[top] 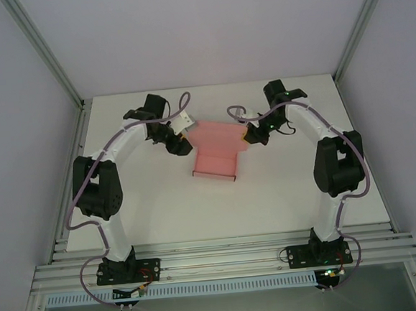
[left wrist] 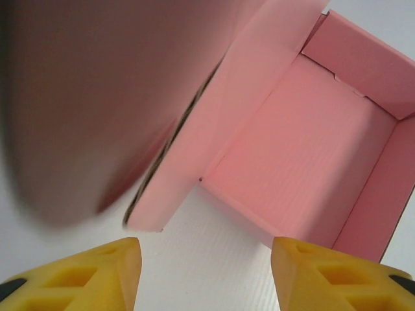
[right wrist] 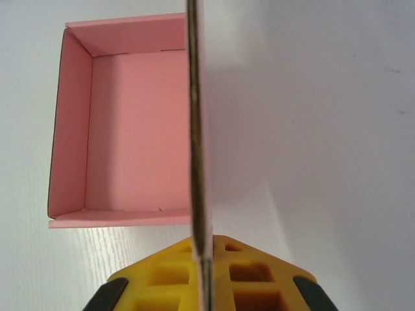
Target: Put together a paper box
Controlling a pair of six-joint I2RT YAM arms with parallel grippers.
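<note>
Pink paper box (top: 214, 166) opens upward, lid flap (top: 217, 134) extending rearward.

The top external camera sits high above the near edge of the tabletop (top: 291, 199) and looks down on all of it from far off. The left wrist camera looks past the left gripper (left wrist: 204, 272) from very close into the paper box (left wrist: 305, 155) on the tabletop's far half. The right wrist camera, equally close, sights along the right gripper (right wrist: 201, 259) at the same box from the opposite side.

Paper box (top: 215, 153) on table (top: 291, 199); left pincer (top: 182, 140) at left rear corner, right pincer (top: 245, 136) on right flap.
</note>
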